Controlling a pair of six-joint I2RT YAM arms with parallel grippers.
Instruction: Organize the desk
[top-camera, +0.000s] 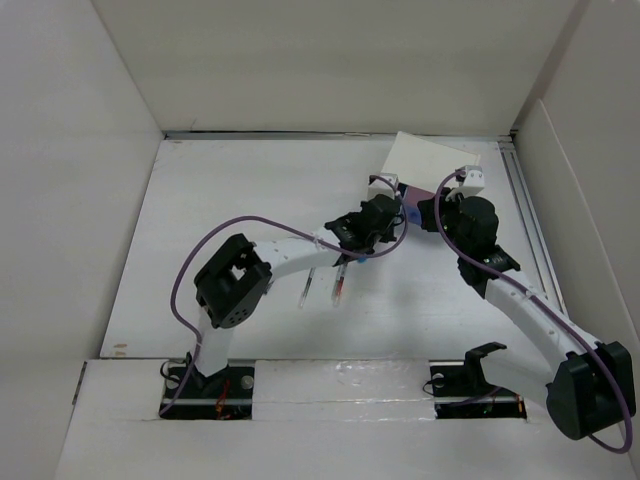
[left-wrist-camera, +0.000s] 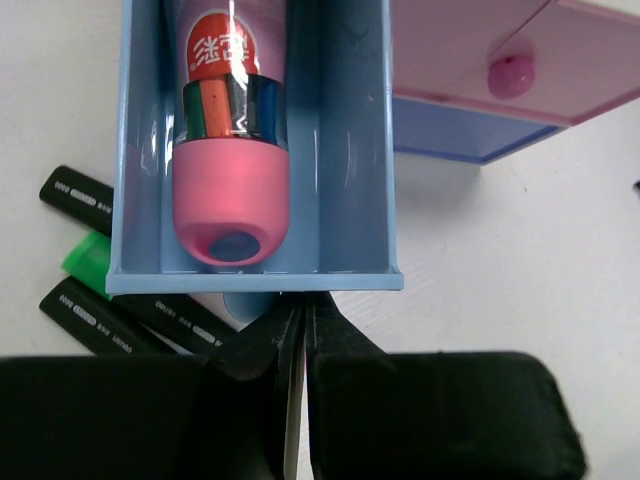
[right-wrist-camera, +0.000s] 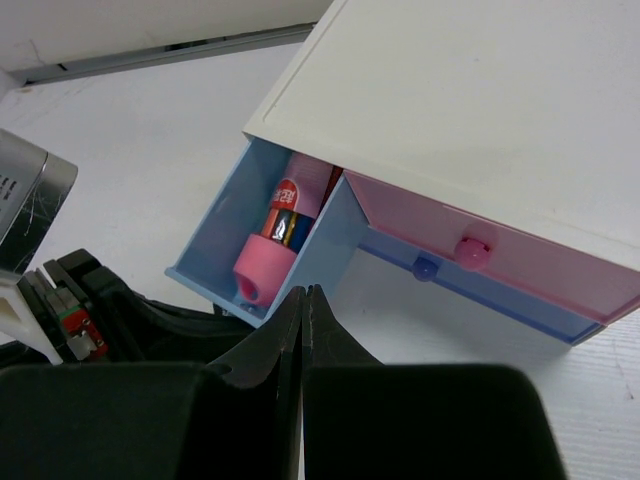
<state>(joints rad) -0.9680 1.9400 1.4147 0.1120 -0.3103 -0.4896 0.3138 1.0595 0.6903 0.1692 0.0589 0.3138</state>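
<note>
Low in the left wrist view, our left jaws are closed on nothing, right at the front wall of the open blue drawer (left-wrist-camera: 350, 150). The drawer runs lengthwise up-frame, with a pink tube (left-wrist-camera: 230, 190) inside. The right jaws, likewise closed and empty, hover farther off. The matte-white, panel-walled worktop (top-camera: 250, 190) fills mid-frame in the top view.

Desk (top-camera: 230, 190): large flat matte-white rectangular tabletop, level, walled by white panels left, far, right.
</note>
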